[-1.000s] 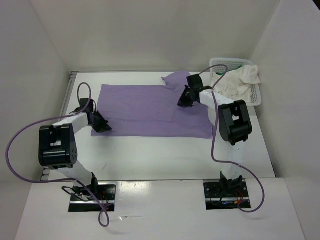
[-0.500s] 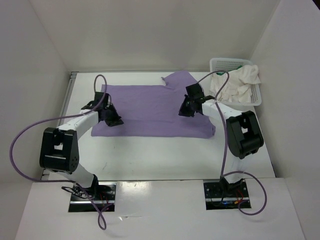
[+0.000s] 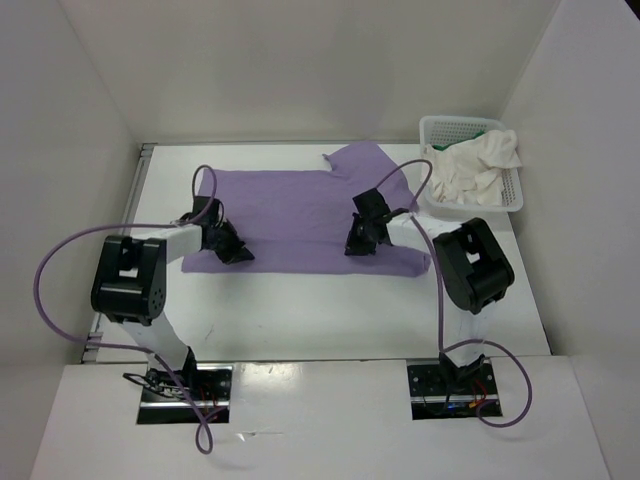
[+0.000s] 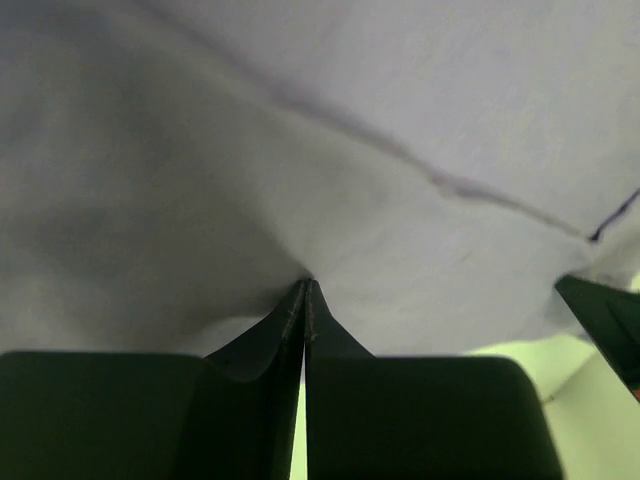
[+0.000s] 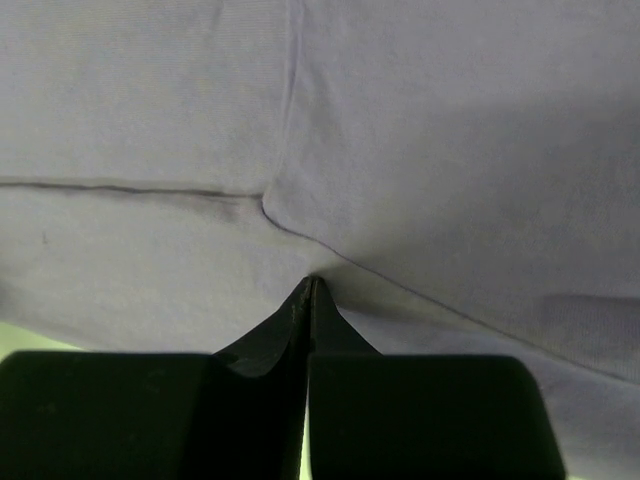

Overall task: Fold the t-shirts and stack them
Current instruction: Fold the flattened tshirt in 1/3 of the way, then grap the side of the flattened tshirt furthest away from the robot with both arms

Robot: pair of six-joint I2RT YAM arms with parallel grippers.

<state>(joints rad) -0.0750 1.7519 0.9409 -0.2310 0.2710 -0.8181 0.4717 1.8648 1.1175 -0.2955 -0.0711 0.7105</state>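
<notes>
Lavender cloth: lavender shirt lay spread flat on the tabletop, left of the basket.
Left claw: closed and empty, sliding over the shirt's near part, far from the basket, probably to smooth it.
Right claw: likewise closed and empty, touching the cloth, nearer the basket.
Off-white shirt: heaped in the basket, not yet folded.

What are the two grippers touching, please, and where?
Both press closed, empty tips on the lavender purple cloth t-shirt: left gripper near its near-left corner, right gripper right of its middle.
</notes>
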